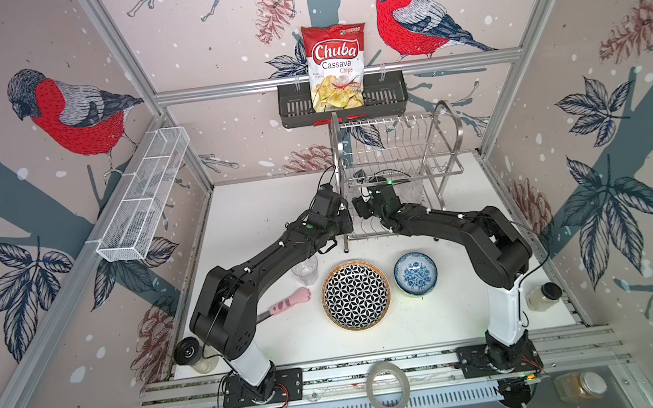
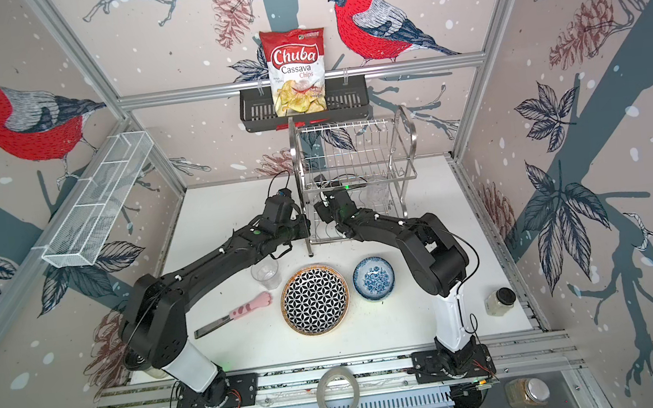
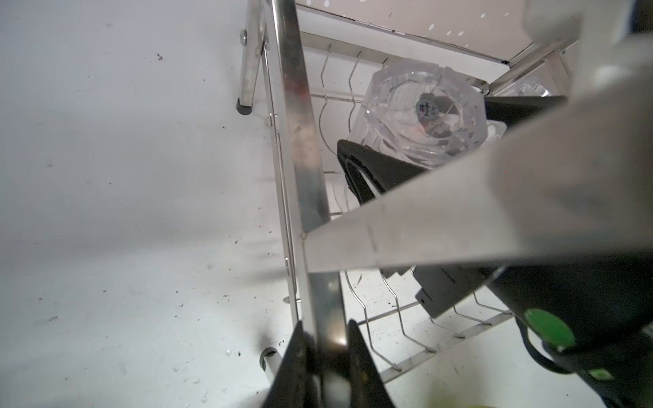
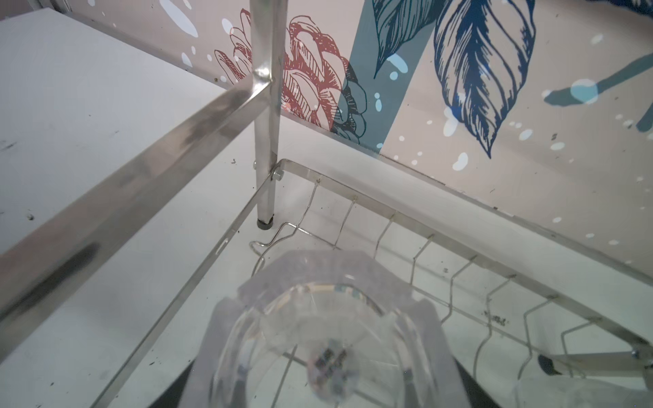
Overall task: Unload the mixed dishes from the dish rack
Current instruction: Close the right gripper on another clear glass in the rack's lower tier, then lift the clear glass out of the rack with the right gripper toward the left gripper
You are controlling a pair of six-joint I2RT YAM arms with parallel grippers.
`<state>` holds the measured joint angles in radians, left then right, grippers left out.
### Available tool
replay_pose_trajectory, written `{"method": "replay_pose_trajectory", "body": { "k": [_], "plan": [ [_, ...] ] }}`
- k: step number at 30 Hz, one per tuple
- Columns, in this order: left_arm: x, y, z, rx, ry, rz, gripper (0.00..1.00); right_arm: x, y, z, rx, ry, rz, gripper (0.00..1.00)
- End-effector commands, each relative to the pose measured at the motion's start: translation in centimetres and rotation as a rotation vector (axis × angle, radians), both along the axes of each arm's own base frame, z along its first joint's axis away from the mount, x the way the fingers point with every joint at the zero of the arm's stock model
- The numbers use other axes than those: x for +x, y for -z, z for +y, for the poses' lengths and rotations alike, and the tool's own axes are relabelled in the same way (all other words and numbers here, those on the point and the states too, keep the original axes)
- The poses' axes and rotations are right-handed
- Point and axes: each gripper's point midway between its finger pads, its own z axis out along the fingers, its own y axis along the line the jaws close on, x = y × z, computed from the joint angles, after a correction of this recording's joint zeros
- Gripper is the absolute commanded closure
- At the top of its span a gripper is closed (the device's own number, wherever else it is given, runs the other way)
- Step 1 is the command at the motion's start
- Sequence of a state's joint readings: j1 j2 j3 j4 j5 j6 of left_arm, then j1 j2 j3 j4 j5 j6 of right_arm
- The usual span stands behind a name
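The front post [image 3: 300, 141] of the dish rack [image 1: 397, 138] is clamped by the left claw [image 3: 328, 339], and a clear glass [image 4: 328, 318] above the rack's lower shelf [image 4: 406, 222] is held in the right claw [image 3: 413, 122].

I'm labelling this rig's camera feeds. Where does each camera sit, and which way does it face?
Top views: stereo pair high at the front, looking down on the white table and shiny two-tier steel wire dish rack; left arm and right arm show.
Left wrist: on the left arm, facing the rack's side; left gripper clamps its upright, right gripper grips a faceted clear glass.
Right wrist: on the right arm, facing the lower tier and patterned wall; gripper slivers flank the glass.
Shared: both wrist views show that glass.
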<state>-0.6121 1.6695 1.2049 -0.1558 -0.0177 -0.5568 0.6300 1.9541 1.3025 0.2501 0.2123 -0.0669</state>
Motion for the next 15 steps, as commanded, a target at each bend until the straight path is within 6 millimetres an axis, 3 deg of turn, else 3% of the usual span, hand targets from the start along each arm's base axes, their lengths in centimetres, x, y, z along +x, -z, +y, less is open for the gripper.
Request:
{"method": "replay_pose_trajectory", "body": {
  "k": [1, 8, 15],
  "plan": [
    [-0.4, 0.5, 0.6, 0.036, 0.001, 0.021, 0.88, 0.5, -3.7, 0.2, 0.211, 0.018, -0.025, 0.77],
    [-0.4, 0.9, 0.7, 0.039, -0.002, 0.025, 0.88, -0.5, -5.1, 0.0, 0.335, 0.014, 0.002, 0.77],
    [-0.3, 1.1, 0.7, 0.043, -0.004, 0.027, 0.89, -0.3, -4.0, 0.3, 0.306, 0.022, 0.025, 0.78]
  ]
}}
